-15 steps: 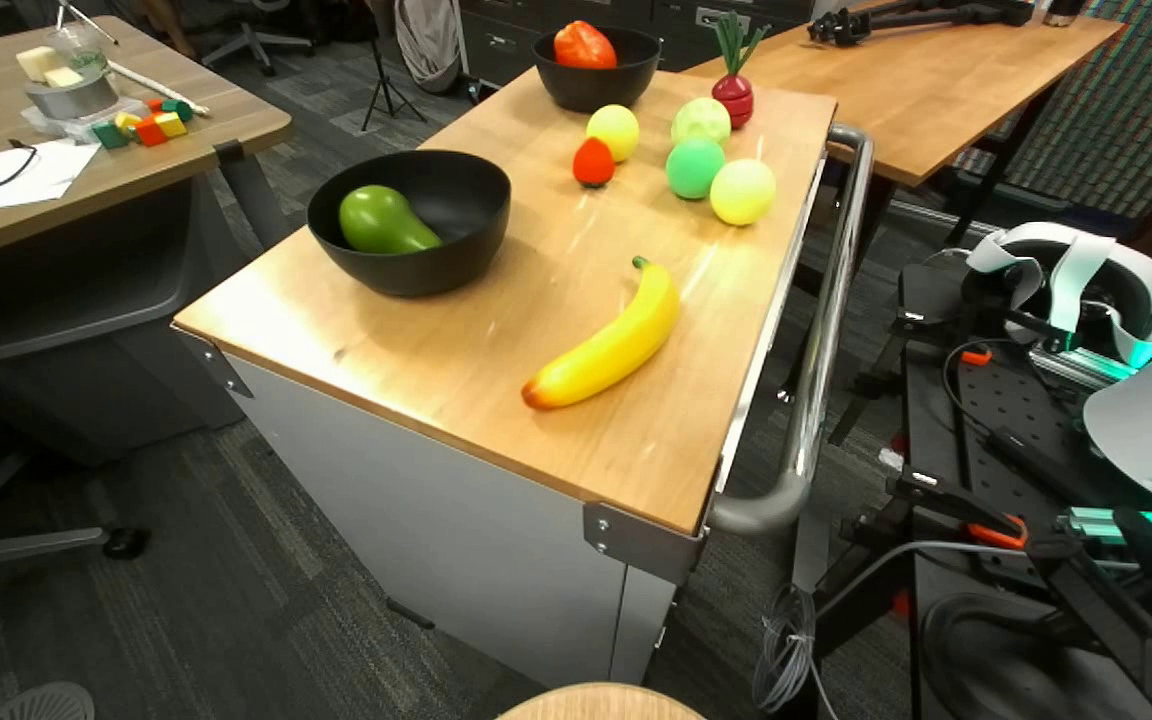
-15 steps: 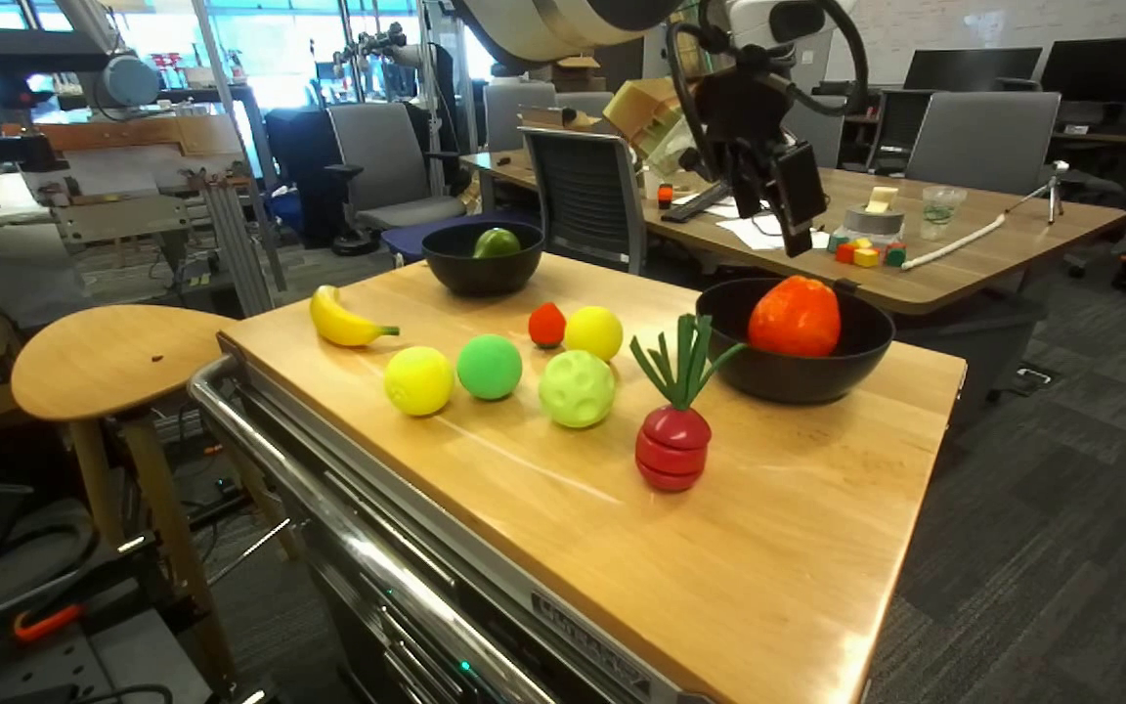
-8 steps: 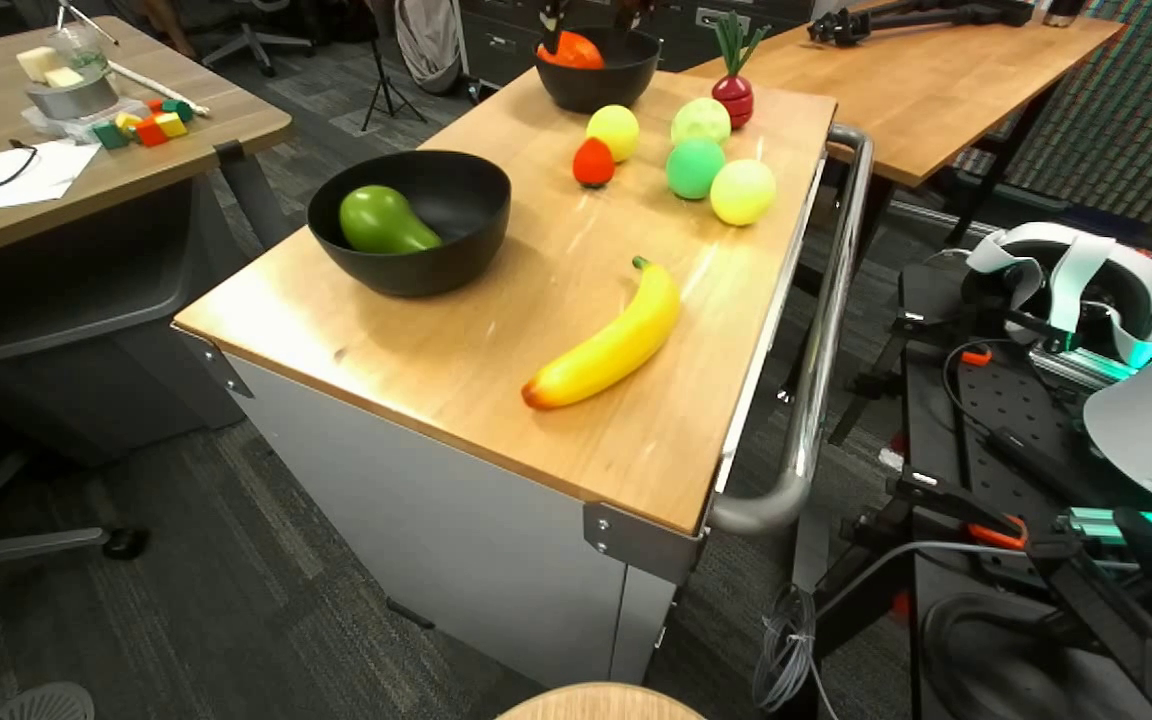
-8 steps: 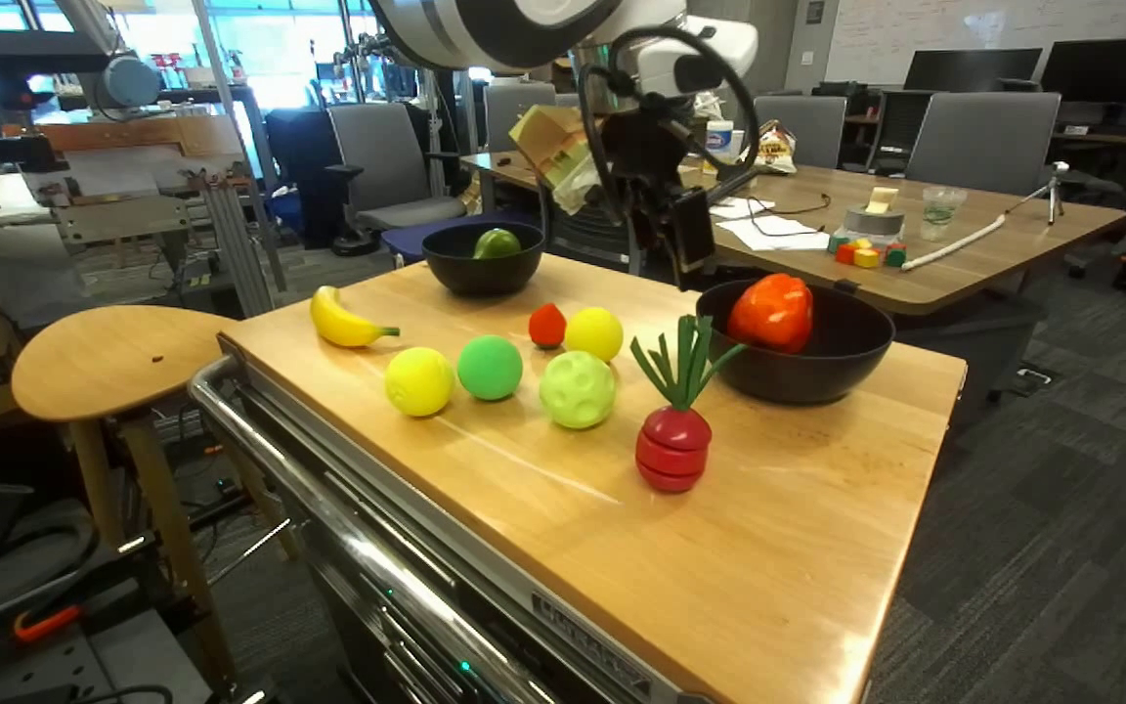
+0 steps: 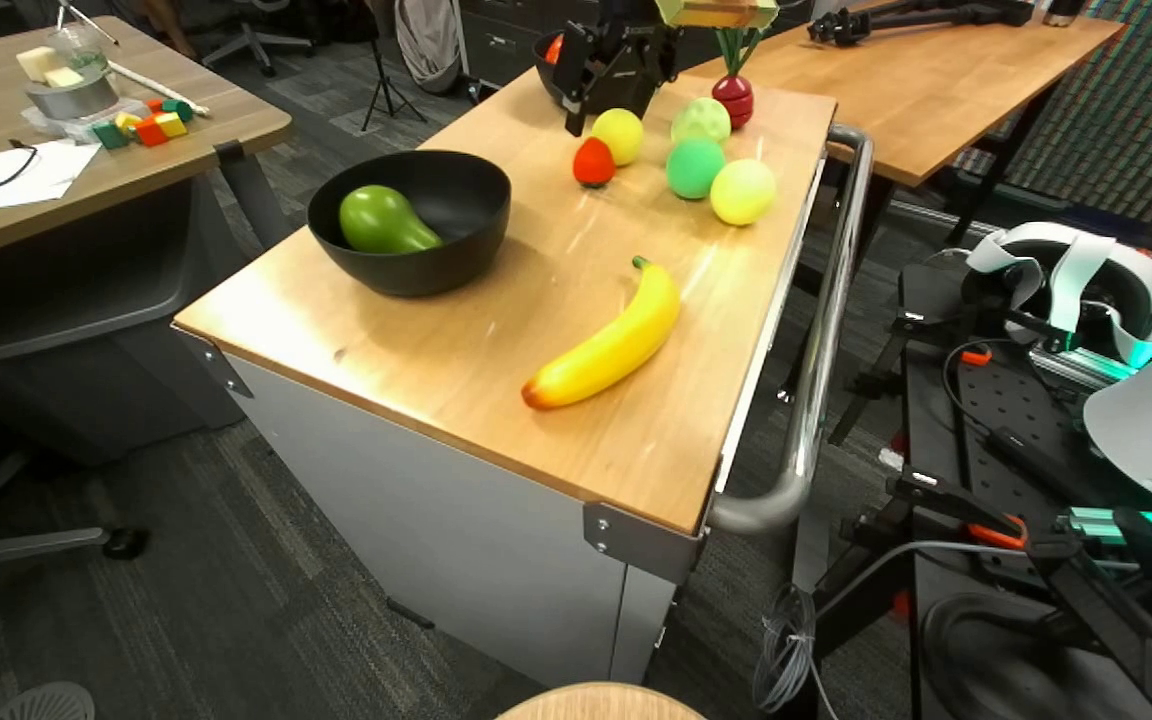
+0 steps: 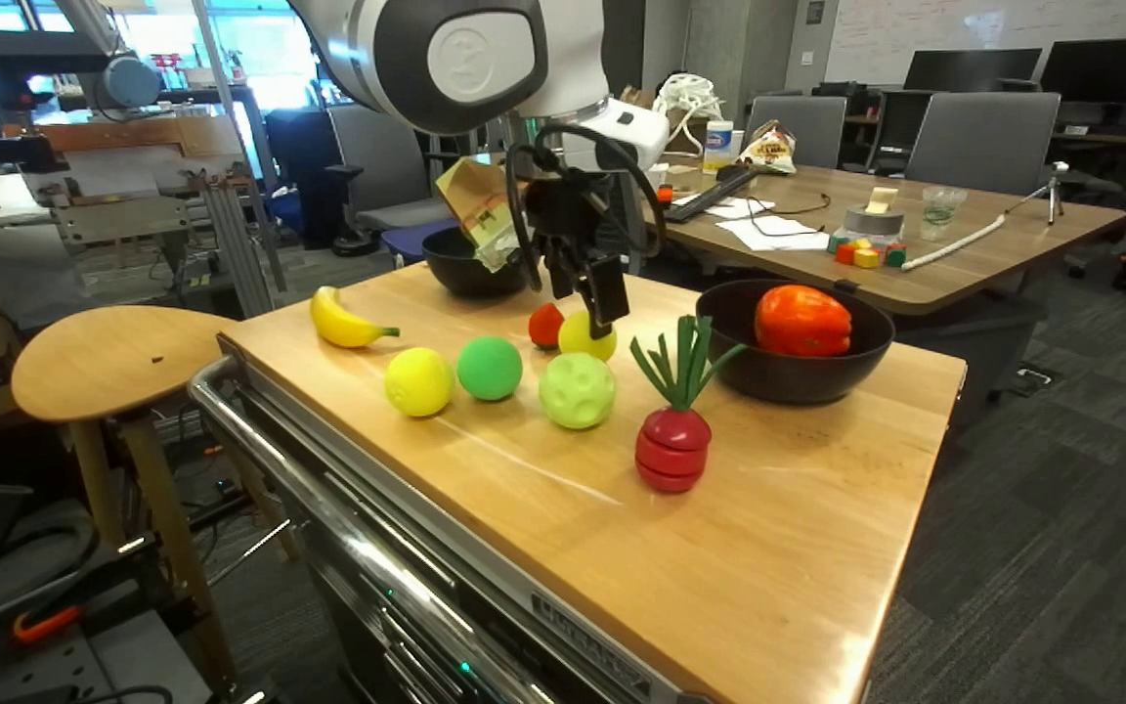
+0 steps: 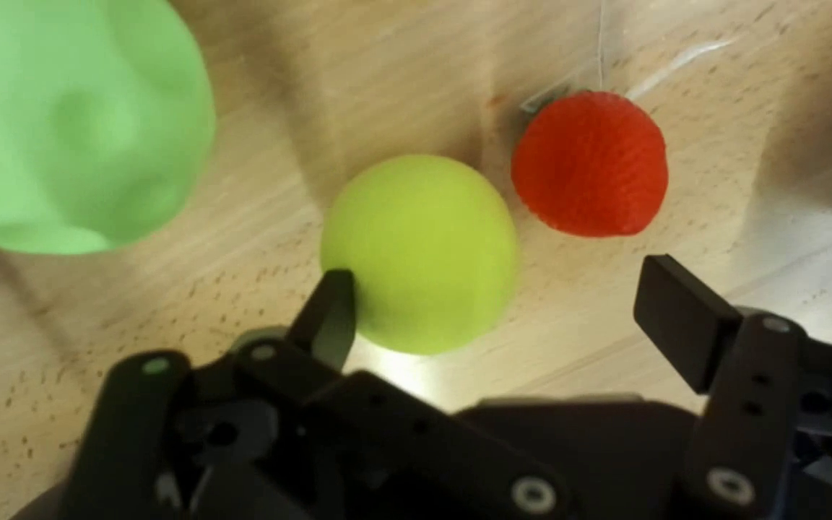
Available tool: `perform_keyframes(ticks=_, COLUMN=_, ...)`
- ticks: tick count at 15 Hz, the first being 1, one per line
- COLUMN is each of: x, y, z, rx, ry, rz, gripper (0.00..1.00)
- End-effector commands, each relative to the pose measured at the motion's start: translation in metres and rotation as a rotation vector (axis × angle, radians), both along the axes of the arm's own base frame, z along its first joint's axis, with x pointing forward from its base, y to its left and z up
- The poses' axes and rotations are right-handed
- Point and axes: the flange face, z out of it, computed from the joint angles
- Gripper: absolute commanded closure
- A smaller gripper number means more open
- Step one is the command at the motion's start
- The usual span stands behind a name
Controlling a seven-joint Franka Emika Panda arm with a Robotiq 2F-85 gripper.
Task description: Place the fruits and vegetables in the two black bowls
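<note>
My gripper is open and low over a yellow ball. In the wrist view the left finger overlaps the ball's edge; the right finger is well apart from it. A red strawberry lies beside the ball. A black bowl holds a green pear. The second black bowl holds an orange-red pepper; my gripper mostly hides it in an exterior view. A banana lies on the wooden top, and a red beet with green leaves stands near the second bowl.
A green ball, a dimpled light-green ball and another yellow ball lie close to my gripper. A metal handle runs along the cart's edge. A round stool stands beside the cart.
My gripper has moved from the pepper's bowl and down over the yellow ball. The pepper has shifted inside its bowl. The yellow ball has moved slightly.
</note>
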Motion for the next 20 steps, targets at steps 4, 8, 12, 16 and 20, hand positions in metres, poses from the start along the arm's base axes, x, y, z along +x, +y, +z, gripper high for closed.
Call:
perform_keyframes(ticks=4, x=-0.013, y=-0.008, z=-0.011, rx=-0.058, ry=0.045, rz=-0.002, gripper=0.34)
perform_keyframes(ticks=8, x=-0.017, y=-0.011, z=-0.012, rx=-0.06, ry=0.048, rz=-0.008, gripper=0.67)
perform_keyframes(ticks=12, x=-0.018, y=-0.013, z=-0.005, rx=-0.075, ry=0.029, rz=-0.008, gripper=0.44)
perform_keyframes(ticks=16, x=-0.008, y=-0.008, z=0.022, rx=-0.064, ry=-0.007, rz=-0.009, gripper=0.23)
perform_keyframes(ticks=20, x=0.025, y=-0.008, z=0.052, rx=-0.068, ry=-0.029, rz=-0.042, gripper=0.0)
